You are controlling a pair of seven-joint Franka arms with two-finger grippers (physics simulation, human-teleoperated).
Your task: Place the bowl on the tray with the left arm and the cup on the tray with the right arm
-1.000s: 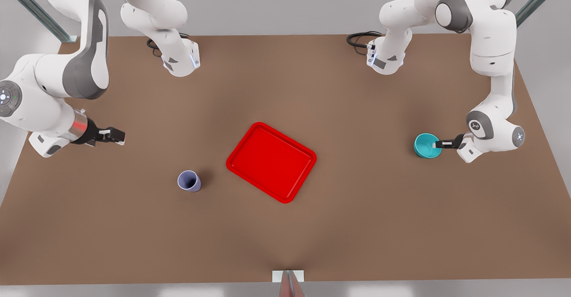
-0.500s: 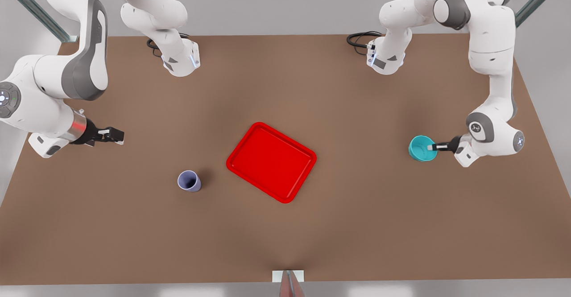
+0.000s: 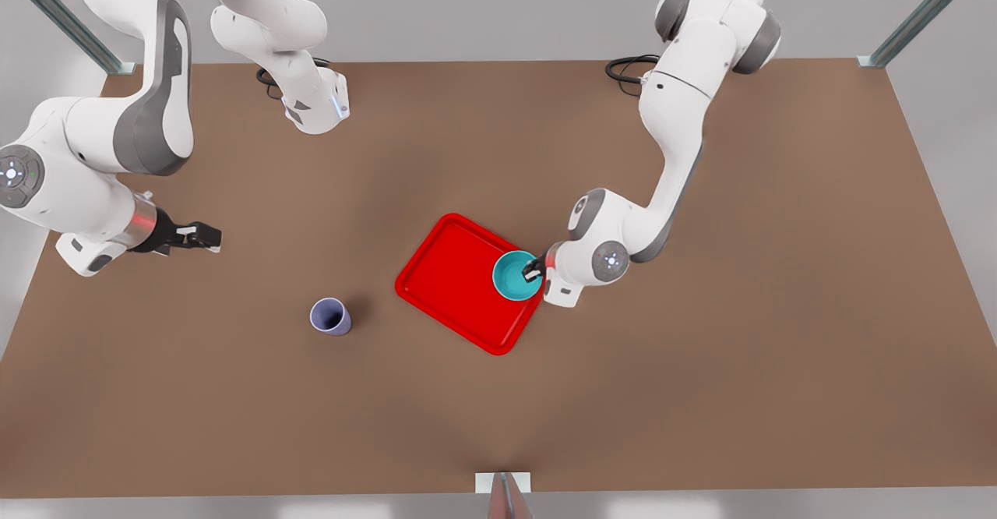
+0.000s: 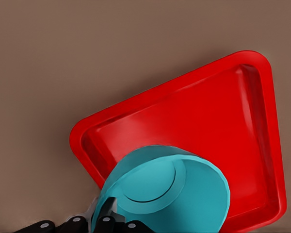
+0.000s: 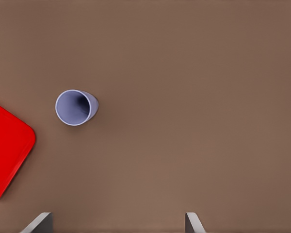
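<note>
Left gripper (image 3: 533, 271) clamped on bowl (image 3: 516, 276) rim, bowl held over tray (image 3: 456, 281) at its 3 o'clock edge. Bowl to be lowered level, inside rim, then released. Right gripper (image 3: 204, 236), fingers spread, empty, waits at 10 o'clock of cup (image 3: 330, 317).

You've got bright, even, diffuse light here, no glare; the cup (image 3: 330, 317) throws only a soft faint shadow on the table (image 3: 701, 394), and everything's evenly in focus.
</note>
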